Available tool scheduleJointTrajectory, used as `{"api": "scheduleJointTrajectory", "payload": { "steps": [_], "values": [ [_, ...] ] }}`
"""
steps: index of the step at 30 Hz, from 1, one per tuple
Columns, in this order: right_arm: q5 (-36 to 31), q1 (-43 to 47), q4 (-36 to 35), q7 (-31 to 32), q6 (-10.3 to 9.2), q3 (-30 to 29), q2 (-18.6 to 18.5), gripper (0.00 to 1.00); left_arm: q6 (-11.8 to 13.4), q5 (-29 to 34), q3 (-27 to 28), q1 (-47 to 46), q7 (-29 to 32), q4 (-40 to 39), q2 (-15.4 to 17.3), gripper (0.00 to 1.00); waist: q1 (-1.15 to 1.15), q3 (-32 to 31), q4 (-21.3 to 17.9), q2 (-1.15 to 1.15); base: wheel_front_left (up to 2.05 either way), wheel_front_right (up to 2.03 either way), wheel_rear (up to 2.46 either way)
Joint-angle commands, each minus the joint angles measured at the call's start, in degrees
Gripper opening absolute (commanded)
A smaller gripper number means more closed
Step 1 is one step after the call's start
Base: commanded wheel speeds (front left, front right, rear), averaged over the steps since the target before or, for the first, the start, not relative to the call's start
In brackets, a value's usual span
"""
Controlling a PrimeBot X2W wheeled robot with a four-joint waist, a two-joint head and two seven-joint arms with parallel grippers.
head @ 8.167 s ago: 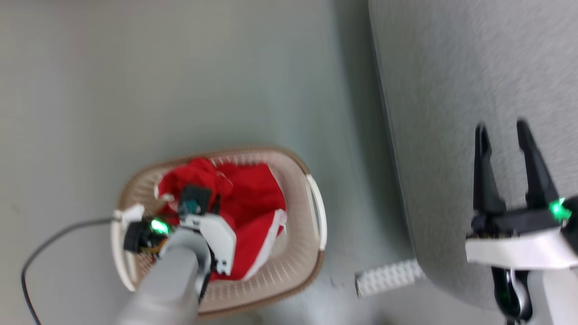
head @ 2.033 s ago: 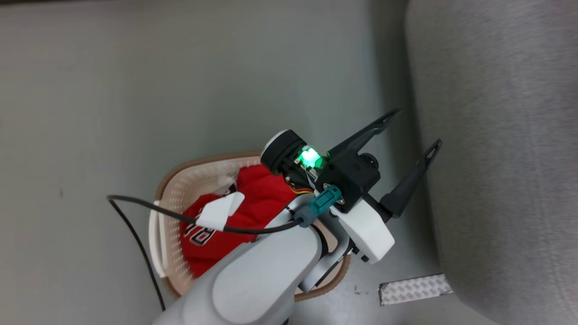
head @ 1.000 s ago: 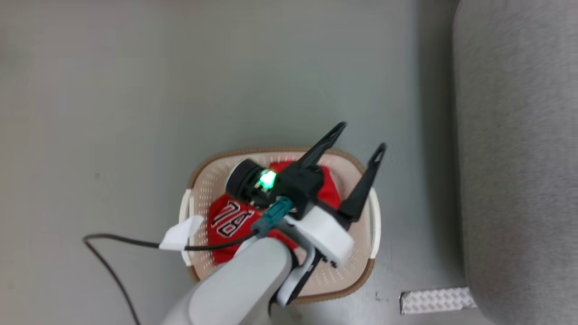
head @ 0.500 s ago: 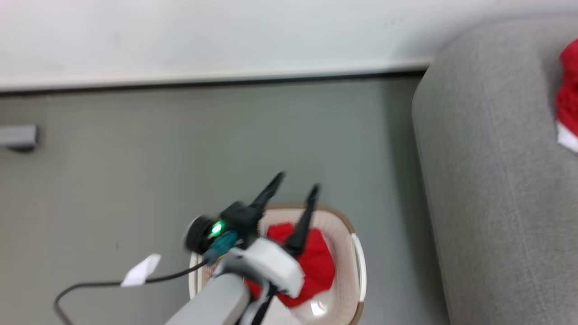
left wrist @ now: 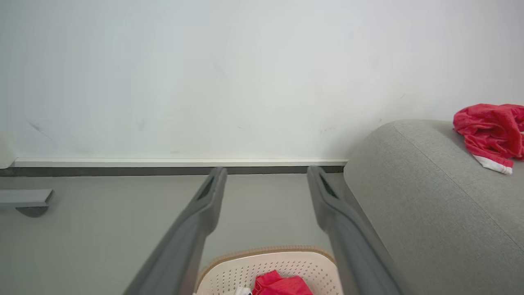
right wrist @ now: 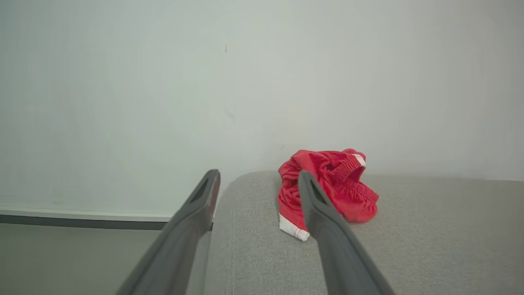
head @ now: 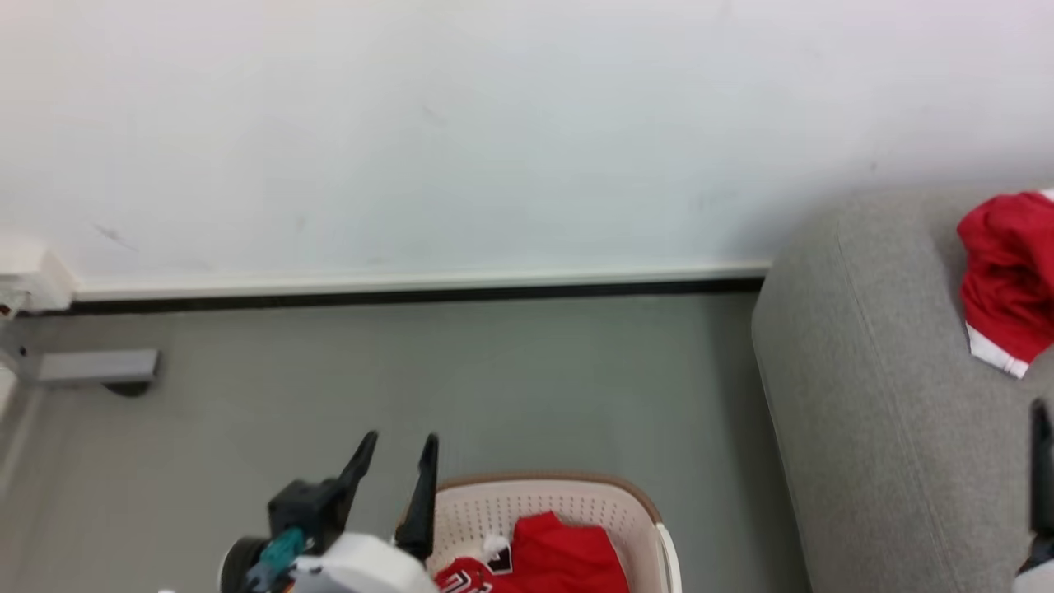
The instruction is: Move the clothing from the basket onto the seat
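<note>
The cream basket (head: 568,492) with its brown rim stands on the floor at the bottom of the head view. Red clothing (head: 568,560) with a numbered jersey lies in it. My left gripper (head: 398,446) hovers open and empty just left of the basket's far rim. The left wrist view looks past that gripper (left wrist: 266,175) down onto the basket (left wrist: 245,272) and the red fabric (left wrist: 282,285). Another red garment (head: 1006,280) with a white band lies crumpled on the grey seat (head: 865,412). My right gripper (right wrist: 258,178) is open and empty, short of that garment (right wrist: 332,172) on the seat (right wrist: 430,233).
A white wall with a dark baseboard (head: 412,290) runs behind the floor. A low grey block (head: 99,366) sits on the floor at the far left. Bare grey floor (head: 708,428) separates the basket from the seat's rounded arm.
The head camera has tilted up, so the wall and the garment on the seat came into view. My open left gripper has swung from over the basket to its left side.
</note>
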Motion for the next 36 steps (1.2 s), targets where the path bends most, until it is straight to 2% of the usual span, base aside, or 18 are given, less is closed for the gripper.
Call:
{"api": "scheduleJointTrajectory", "payload": {
  "steps": [1, 9, 16, 26, 36],
  "values": [
    [-1.32, 3.06, -1.62, 0.02, -0.12, 0.26, 1.93, 1.00, 0.09, 0.76, 1.43, 3.00, -0.08, -0.65, 0.35, 1.00, 0.02, -3.71, 1.56, 0.00, 0.00, 0.00, 0.00],
    [-5.16, 11.74, -6.07, 0.01, -0.12, 1.70, 8.98, 1.00, -1.46, 4.93, 8.51, 12.25, -0.07, -2.74, -0.77, 1.00, 0.02, -7.96, 3.30, 0.00, 0.00, 0.00, 0.00],
    [-7.48, 16.13, -4.43, 0.01, -0.12, 1.69, 12.80, 1.00, -5.27, 8.82, 13.79, 15.83, -0.07, -3.13, -3.17, 1.00, 0.02, -9.55, 4.56, 0.00, 0.00, 0.00, 0.00],
    [-8.97, 16.19, -2.52, 0.00, -0.13, 3.93, 14.16, 1.00, -9.95, 12.85, 19.35, 17.71, -0.08, -1.52, -6.69, 1.00, 0.02, -10.19, 4.45, 0.00, 0.00, 0.00, 0.00],
    [-9.20, 15.79, -2.26, 0.00, -0.13, 4.26, 14.40, 1.00, -12.54, 15.84, 22.87, 17.79, -0.08, -0.43, -9.03, 1.00, 0.02, -10.04, 4.26, 0.00, 0.00, 0.00, 0.00]
  ]
}}
